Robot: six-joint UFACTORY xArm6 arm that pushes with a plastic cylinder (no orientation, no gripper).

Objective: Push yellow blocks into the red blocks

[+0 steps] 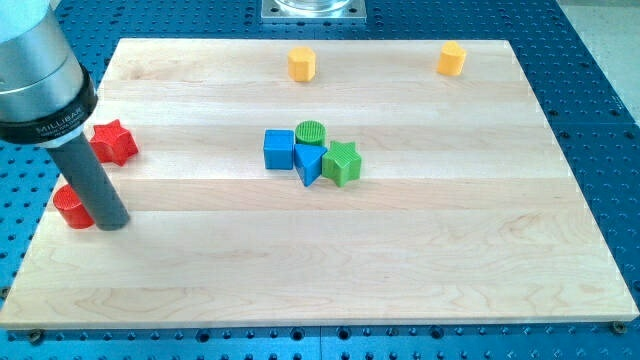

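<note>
Two yellow blocks sit near the view's top edge of the wooden board: a yellow hexagon block (pixel 302 63) at top middle and a second yellow block (pixel 452 58) at top right. A red star block (pixel 113 141) lies at the view's left. A red cylinder block (pixel 70 207) lies lower left, partly hidden by the rod. My tip (pixel 112 222) rests on the board just right of the red cylinder and below the red star, far from both yellow blocks.
A cluster sits mid-board: a blue cube (pixel 279 149), a green cylinder (pixel 311 132), a blue triangle block (pixel 309 164) and a green star block (pixel 342 163). The wooden board (pixel 450 250) lies on a blue perforated table. A metal base (pixel 314 9) stands at the top.
</note>
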